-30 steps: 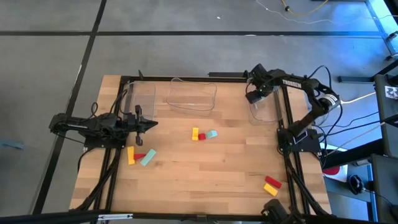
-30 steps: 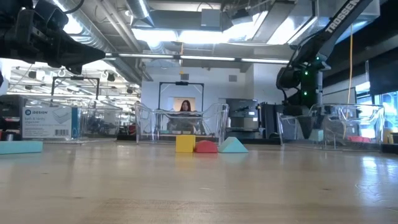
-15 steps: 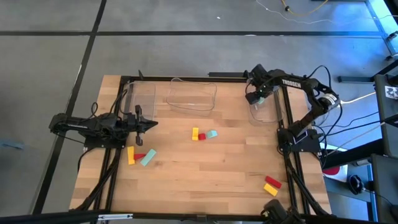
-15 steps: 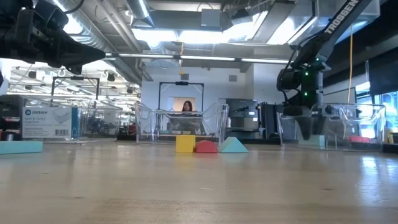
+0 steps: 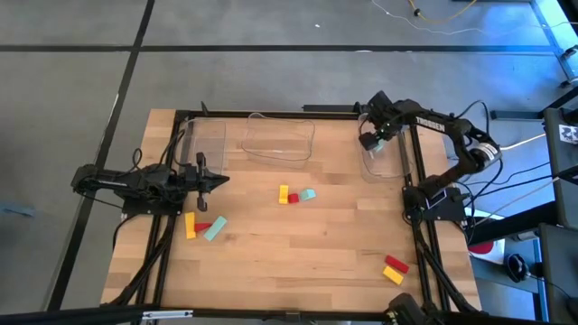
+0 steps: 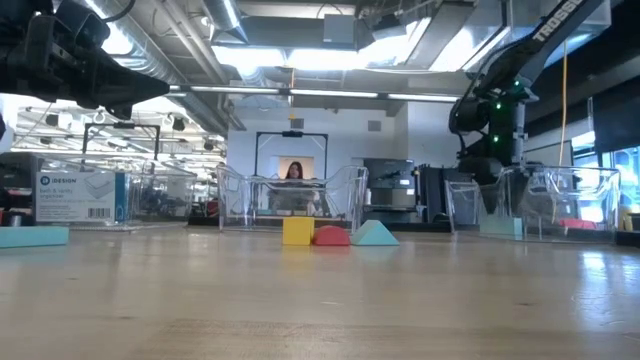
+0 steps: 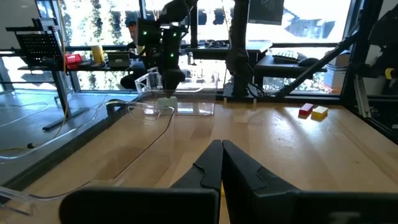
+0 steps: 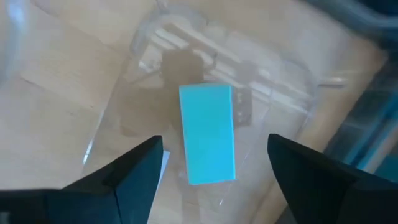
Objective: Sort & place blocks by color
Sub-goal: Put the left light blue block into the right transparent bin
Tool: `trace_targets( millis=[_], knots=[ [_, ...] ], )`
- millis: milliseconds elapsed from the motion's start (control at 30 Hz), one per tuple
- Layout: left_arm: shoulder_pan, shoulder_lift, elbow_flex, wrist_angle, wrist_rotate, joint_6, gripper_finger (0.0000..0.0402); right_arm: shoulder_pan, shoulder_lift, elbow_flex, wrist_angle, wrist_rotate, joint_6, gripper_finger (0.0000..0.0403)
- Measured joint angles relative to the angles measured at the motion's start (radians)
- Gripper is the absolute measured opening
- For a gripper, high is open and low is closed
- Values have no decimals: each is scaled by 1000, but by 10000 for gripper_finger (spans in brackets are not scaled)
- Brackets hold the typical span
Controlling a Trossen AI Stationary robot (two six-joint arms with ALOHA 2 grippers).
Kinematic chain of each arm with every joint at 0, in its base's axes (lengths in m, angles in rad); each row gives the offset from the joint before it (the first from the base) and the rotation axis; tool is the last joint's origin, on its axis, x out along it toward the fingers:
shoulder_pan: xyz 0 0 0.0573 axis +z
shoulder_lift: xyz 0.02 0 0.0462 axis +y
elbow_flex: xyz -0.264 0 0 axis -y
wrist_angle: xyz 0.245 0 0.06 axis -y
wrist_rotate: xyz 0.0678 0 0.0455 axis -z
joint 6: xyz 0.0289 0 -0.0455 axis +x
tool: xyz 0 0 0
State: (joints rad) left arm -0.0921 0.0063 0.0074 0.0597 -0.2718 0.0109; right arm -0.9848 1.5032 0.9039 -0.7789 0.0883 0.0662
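Observation:
A light teal block point(image 8: 207, 135) lies flat on the floor of the clear bin point(image 5: 386, 161) at the table's far right. My right gripper point(image 5: 374, 138) hangs over it, pointing down and open, with its fingers point(image 8: 134, 168) either side of the block and clear above it. Three blocks lie on the table's middle: yellow point(image 5: 284, 193), red point(image 5: 293, 198) and teal point(image 5: 308, 194). A yellow point(image 5: 191, 225), a red point(image 5: 202, 227) and a teal block point(image 5: 214, 228) lie at the left. A red point(image 5: 396, 264) and a yellow one point(image 5: 393, 274) lie near right. My left gripper point(image 5: 221, 180) waits shut at the left.
Two more clear bins stand along the far edge, one at the left point(image 5: 204, 144) and one in the middle point(image 5: 278, 140). Black frame rails point(image 5: 417, 181) run along both sides of the table. A person shows far off in the room behind.
My right gripper has opened and let go of the teal block, which has dropped onto the floor of the far right bin and lies there. The gripper has then risen a little above it.

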Motion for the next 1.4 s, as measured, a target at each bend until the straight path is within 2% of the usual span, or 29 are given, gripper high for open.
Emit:
trace_targets(
  millis=[267,400,567,733,833,967,1400],
  knots=[
    [0,0,0,0,0,0,0,43,-196,0,-13,-15,3,281],
    [0,0,0,0,0,0,0,98,-332,-36,55,-80,16,281],
    [0,0,0,0,0,0,0,195,-524,-203,341,-253,68,281],
    [0,0,0,0,0,0,0,309,-653,-420,857,-415,156,281],
    [0,0,0,0,0,0,0,364,-677,-511,1144,-427,173,281],
    [0,0,0,0,0,0,0,400,-682,-544,1312,-426,164,281],
    [0,0,0,0,0,0,0,449,-681,-541,1330,-475,138,281]
  ],
)
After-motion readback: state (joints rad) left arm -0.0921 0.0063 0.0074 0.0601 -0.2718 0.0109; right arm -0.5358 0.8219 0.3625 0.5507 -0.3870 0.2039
